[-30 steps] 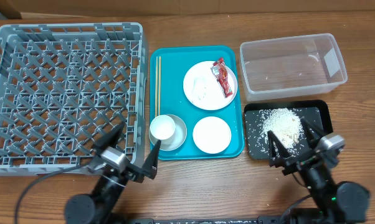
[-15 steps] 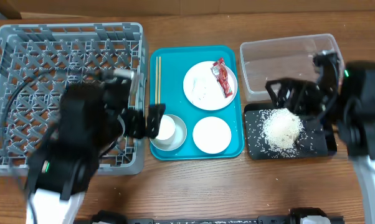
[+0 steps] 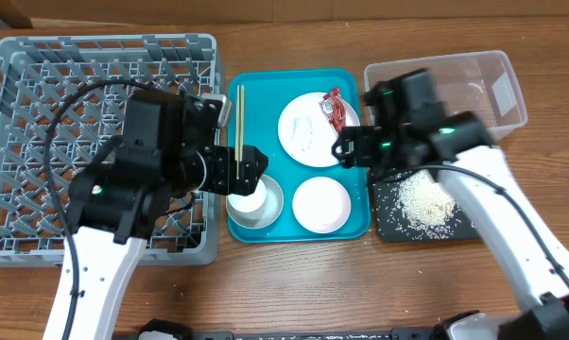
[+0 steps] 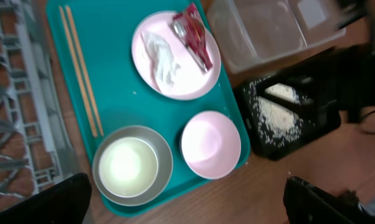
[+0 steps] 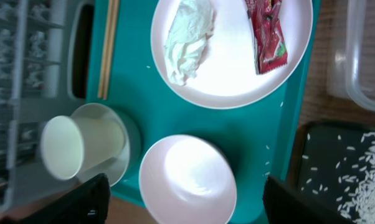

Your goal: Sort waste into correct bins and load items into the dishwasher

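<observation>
Wooden table (image 3: 294, 288): left tool (image 4: 181, 202) and right tool (image 5: 184, 200) both spread wide, empty.

Robot test bench, staged as a dish-clearing station. Shown by: wood-grain tabletop (image 3: 294, 283); left arm (image 3: 143, 175), cabled, and right arm (image 3: 511, 217) over it; grey dish rack (image 3: 39, 123) at 9 o'clock; teal tray (image 3: 261, 104) of tableware (image 3: 320, 203) at centre; clear tub (image 3: 497, 94) at 2 o'clock; black tray (image 3: 388, 224) holding rice (image 3: 426, 198) at 4 o'clock.
</observation>
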